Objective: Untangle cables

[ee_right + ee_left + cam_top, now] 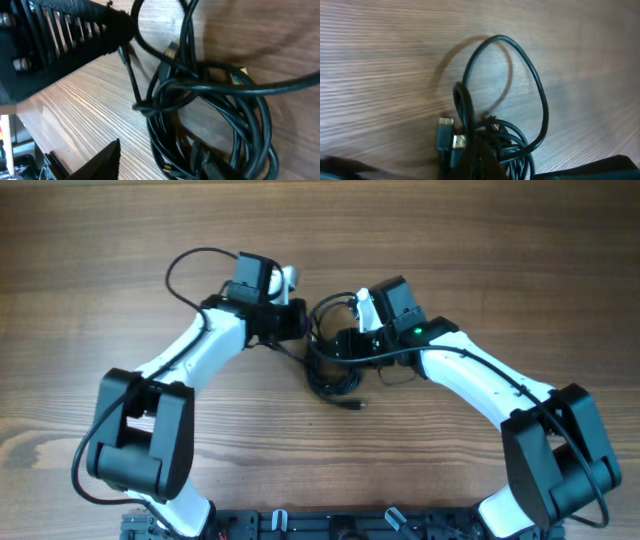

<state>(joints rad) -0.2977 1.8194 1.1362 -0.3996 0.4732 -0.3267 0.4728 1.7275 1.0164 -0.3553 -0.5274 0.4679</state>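
The cables [335, 372] are thin black cords bunched in a knotted clump at the table's middle, with one loop [330, 305] rising toward the back. My left gripper [298, 322] sits just left of the clump. In the left wrist view its jaws [480, 165] look closed on a bundle of cords beside two plug ends [445, 136], under a tall loop [520, 65]. My right gripper [342, 345] is over the clump's top right. In the right wrist view its jaws [160, 170] are spread apart over the coiled cables [210, 115].
The wooden table [500, 250] extends on all sides. The left gripper's ribbed black finger [65, 40] fills the upper left of the right wrist view. A thicker arm wire [185, 265] loops behind the left arm. A loose plug end [357, 406] lies in front of the clump.
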